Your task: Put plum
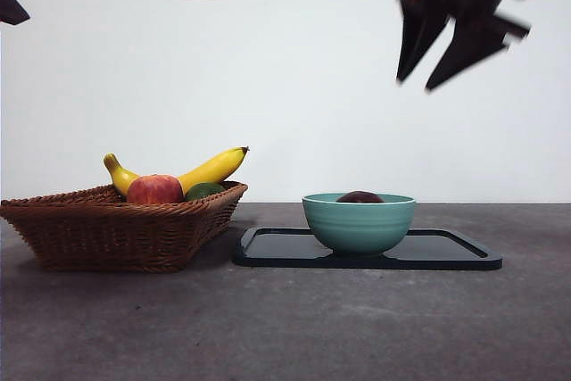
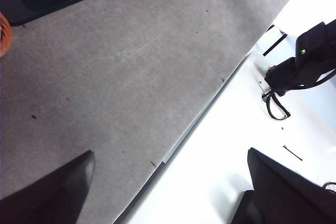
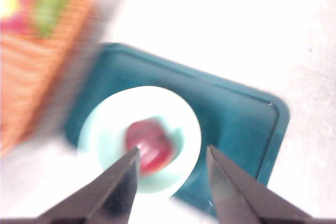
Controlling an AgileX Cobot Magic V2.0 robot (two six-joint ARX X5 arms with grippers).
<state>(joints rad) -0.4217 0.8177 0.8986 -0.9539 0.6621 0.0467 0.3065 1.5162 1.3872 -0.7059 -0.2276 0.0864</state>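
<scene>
Right end effector (image 1: 433, 73) high, part open, empty; wrist view alone shows whole plum (image 3: 149, 146) inside bowl (image 1: 359, 220).

low level front view; wrist views overhead, sharing the bowl (image 1: 359, 222)

Wicker basket (image 1: 107, 234) holding banana (image 1: 210, 169), apple (image 1: 154, 189), green fruit (image 1: 203, 191), black tray (image 1: 446, 252)
</scene>
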